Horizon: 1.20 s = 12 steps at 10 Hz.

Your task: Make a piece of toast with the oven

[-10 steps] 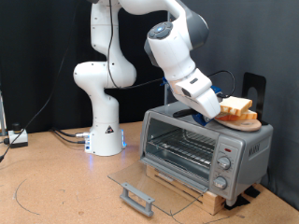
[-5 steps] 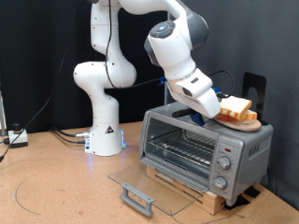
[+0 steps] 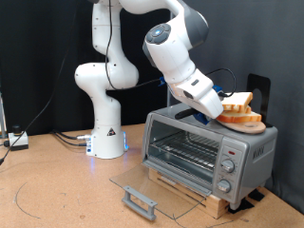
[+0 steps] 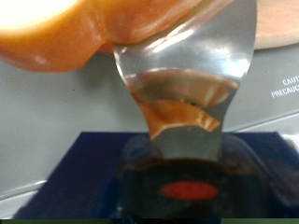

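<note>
Oven [image 3: 204, 152]: silver-grey box on a wooden base at the exterior view's right, glass door [image 3: 152, 187] dropped flat toward the exterior view's bottom left, wire rack [image 3: 182, 149] bare inside. No bread in the cavity as things lie now.

On the oven's roof, toward the exterior view's right, a round wooden board [image 3: 244, 122] carries a small stack of slices.

Arm reaches down from the exterior view's top, forearm slanting toward that stack. Gripper [image 3: 223, 107] sits at the stack's near edge, on the exterior view's left of the board.

Piece of toast [image 3: 237, 101]: top slice, tilted, its left edge lower at the fingertips and its long axis running left-right in the exterior view, away from the gripper. It lies on the metal blade of the spatula that the jaws hold.

Wrist view: blurred golden crust [image 4: 84, 33] fills the frame's upper left, right at the spatula's metal blade, oven top grey beneath. Contact looks likely. The jaws are clamped on the spatula, not on the slice.
</note>
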Each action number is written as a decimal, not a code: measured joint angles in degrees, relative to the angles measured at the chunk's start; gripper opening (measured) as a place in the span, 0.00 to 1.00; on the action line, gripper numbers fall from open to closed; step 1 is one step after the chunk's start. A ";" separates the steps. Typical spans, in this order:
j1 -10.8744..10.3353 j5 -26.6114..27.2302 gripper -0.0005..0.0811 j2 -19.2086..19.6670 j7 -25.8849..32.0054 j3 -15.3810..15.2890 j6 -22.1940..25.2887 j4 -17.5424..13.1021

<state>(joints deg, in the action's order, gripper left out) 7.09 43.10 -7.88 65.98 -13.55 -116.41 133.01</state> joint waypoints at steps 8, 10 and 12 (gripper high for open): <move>0.07 2.78 0.49 -0.39 -0.42 1.50 1.71 -0.95; 0.61 2.76 0.49 -1.56 -1.71 2.28 3.22 -2.25; 1.68 1.75 0.49 -3.65 -5.01 2.93 2.35 -2.92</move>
<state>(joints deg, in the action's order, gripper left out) 8.77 44.84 -11.52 60.97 -10.62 -114.06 130.09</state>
